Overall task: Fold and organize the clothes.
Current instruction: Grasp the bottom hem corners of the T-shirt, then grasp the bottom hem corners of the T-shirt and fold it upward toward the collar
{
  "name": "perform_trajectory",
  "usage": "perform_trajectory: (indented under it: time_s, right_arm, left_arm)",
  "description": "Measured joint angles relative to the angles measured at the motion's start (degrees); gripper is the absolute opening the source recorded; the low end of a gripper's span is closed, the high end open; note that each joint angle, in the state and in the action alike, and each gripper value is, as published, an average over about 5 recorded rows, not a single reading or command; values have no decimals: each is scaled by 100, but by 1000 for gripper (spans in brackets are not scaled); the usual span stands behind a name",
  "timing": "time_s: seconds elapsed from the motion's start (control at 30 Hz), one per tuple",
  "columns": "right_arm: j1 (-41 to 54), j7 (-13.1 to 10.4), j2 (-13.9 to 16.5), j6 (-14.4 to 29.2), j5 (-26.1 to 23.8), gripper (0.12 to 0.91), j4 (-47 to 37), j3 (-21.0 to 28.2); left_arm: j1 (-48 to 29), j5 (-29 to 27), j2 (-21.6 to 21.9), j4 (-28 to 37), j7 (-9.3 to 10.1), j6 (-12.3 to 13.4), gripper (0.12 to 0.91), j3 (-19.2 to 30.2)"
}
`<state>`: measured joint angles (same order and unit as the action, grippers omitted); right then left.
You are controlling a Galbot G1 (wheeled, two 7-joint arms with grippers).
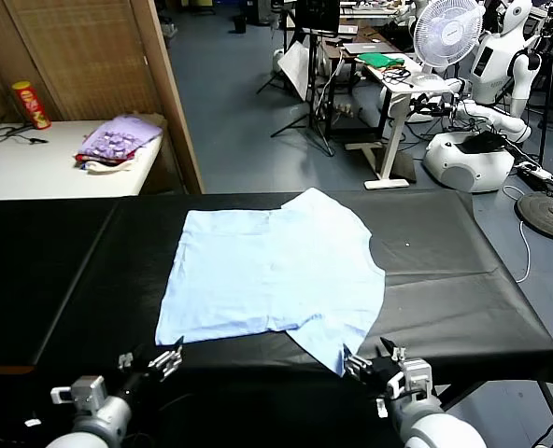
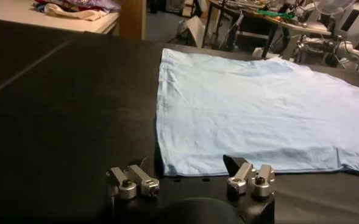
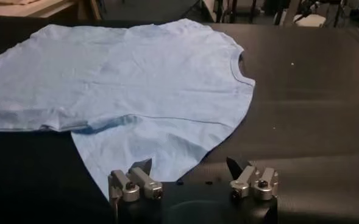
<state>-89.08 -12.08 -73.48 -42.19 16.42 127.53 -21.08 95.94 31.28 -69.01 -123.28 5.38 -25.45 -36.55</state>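
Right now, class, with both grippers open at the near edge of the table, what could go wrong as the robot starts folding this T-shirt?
1. The right gripper sits by the near sleeve, which already lies creased; a pinch there may lift only the sleeve and skew the fold.
2. The left gripper is just short of the T-shirt hem corner; closing early could miss the thin fabric on the black table.

Pale blue T-shirt (image 1: 272, 275) lies flat at frame ctr on black table (image 1: 445, 271). Left gripper (image 1: 150, 362) at lower left, jaws open, just off shirt's near corner. Right gripper (image 1: 375, 366) at lower right, jaws open, by near sleeve.
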Motion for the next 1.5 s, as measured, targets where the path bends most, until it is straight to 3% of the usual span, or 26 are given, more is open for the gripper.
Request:
perform_trajectory:
  time_s: [0.1, 0.2, 0.27, 0.47, 0.57, 0.67, 1.03, 1.3, 1.5]
  right_arm:
    - [4, -7, -22, 5, -12, 727, -46, 14]
    - [3, 24, -60, 14, -69, 627, -117, 53]
    - [-5, 58, -87, 18, -135, 531, -157, 86]
    - [-79, 57, -154, 22, -247, 202, -183, 163]
    - [-164, -8, -162, 21, -248, 122, -92, 131]
    - [-309, -52, -138, 9, -243, 121, 85, 39]
    - [-637, -34, 14, 31, -77, 121, 673, -328]
    - [367, 478, 236, 1068, 58, 121, -132, -289]
    - [1216, 718, 477, 1472, 37, 121, -811, -91]
  left_arm:
    - [-36, 19, -8, 46, 32, 22, 798, 7]
    - [-73, 50, -8, 122, 44, 45, 790, 18]
    - [-83, 55, -7, 172, 41, 52, 742, 28]
    - [-73, 38, -7, 249, 16, 74, 426, 72]
    - [-24, 37, -5, 223, 5, 88, 258, 89]
    - [52, 33, 8, 138, 18, 97, 149, 81]
    - [739, 136, 306, -477, 123, 280, 130, -270]
    - [168, 123, 182, -359, 129, 505, 130, -183]
    - [-474, -97, 137, 3, 94, 585, 130, 0]
